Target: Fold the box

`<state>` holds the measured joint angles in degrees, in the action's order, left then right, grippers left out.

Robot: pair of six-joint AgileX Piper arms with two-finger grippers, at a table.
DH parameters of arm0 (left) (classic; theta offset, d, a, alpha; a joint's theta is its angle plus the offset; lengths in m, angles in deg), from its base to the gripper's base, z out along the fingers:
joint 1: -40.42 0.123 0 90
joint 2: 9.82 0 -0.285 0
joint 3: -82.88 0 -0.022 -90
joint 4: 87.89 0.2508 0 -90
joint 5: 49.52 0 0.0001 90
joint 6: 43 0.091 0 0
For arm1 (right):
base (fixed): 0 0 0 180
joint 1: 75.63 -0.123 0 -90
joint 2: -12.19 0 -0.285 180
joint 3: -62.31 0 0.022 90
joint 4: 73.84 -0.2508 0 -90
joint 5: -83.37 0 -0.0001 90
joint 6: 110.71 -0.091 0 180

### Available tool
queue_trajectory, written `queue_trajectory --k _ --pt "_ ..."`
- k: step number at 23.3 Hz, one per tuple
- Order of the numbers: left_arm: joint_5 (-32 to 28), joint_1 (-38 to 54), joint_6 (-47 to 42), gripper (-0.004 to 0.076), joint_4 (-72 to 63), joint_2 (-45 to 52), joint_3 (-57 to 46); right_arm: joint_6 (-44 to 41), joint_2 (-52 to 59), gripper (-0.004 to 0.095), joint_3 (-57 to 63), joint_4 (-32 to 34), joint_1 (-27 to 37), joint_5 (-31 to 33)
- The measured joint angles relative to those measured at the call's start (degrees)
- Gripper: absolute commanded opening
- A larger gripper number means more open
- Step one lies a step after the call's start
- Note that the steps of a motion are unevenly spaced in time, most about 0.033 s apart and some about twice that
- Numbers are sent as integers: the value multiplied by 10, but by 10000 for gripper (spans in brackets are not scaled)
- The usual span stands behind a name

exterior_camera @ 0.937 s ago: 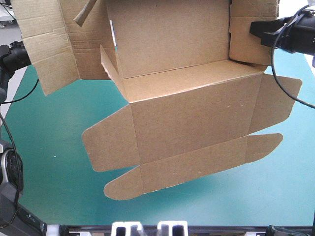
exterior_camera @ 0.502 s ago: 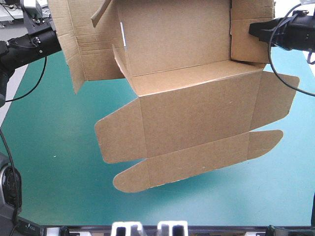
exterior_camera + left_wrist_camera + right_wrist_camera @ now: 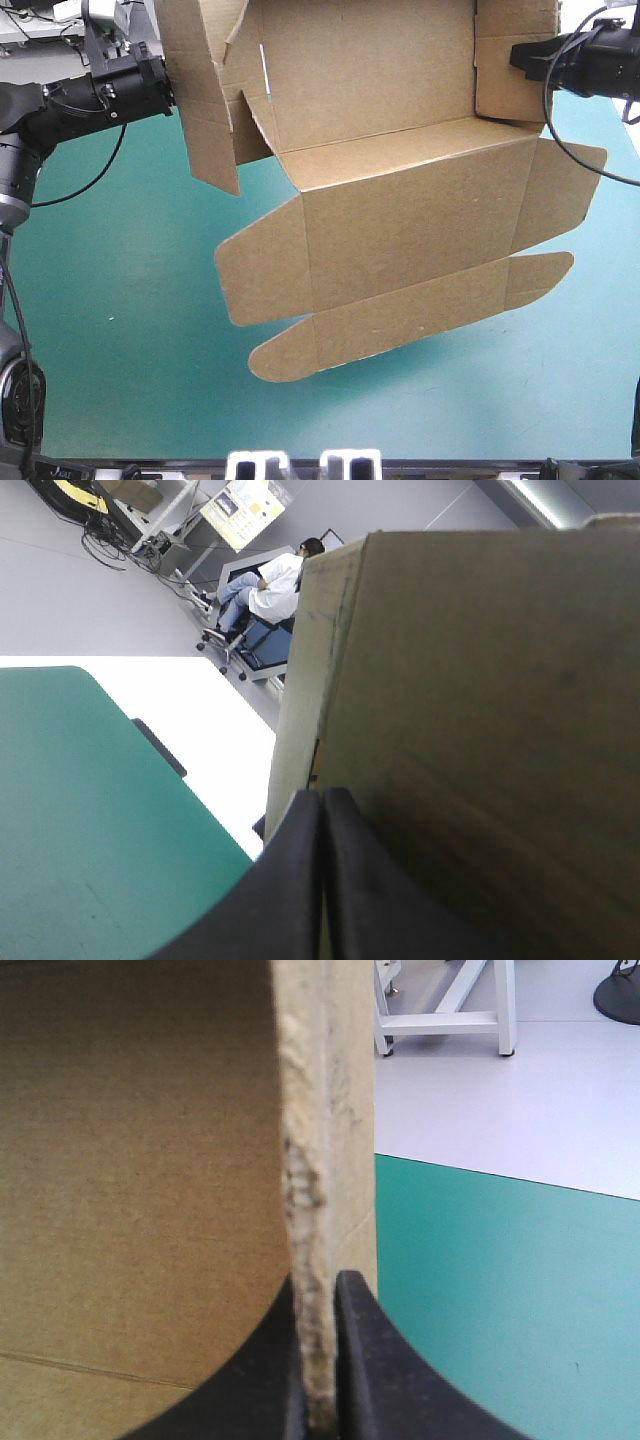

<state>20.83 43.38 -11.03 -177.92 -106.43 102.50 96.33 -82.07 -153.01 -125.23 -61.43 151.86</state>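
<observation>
The brown box [image 3: 400, 210] hangs lifted above the teal-green table [image 3: 120, 330], partly formed. Its back panel stands upright and its lid panel with rounded flaps droops toward the front. My left gripper [image 3: 165, 80] pushes against the left side flap, which is swung inward and hangs down. In the left wrist view the box [image 3: 480, 740] fills the space ahead of the left gripper [image 3: 322, 805], whose fingers are pressed together against it. My right gripper [image 3: 515, 55] clamps the right wall. The right wrist view shows the right gripper [image 3: 320, 1305] with the box [image 3: 320, 1140] edge between its fingers.
Bare teal-green cover lies under and in front of the raised box. The table's left edge [image 3: 160, 750] shows in the left wrist view, with pale floor beyond it.
My left gripper has travelled rightward with the left side flap, swinging it in toward the box body. The whole box has shifted slightly right. The right gripper has held its place.
</observation>
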Motion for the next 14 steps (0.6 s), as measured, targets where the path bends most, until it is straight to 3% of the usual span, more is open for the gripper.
queue_trajectory --k 5,14 --pt "-2 -24 0 -4 32 5 0 4 -7 -23 0 14 0 -1" --pt "3 -64 0 167 73 5 0 2 -9 -23 0 60 0 -18"
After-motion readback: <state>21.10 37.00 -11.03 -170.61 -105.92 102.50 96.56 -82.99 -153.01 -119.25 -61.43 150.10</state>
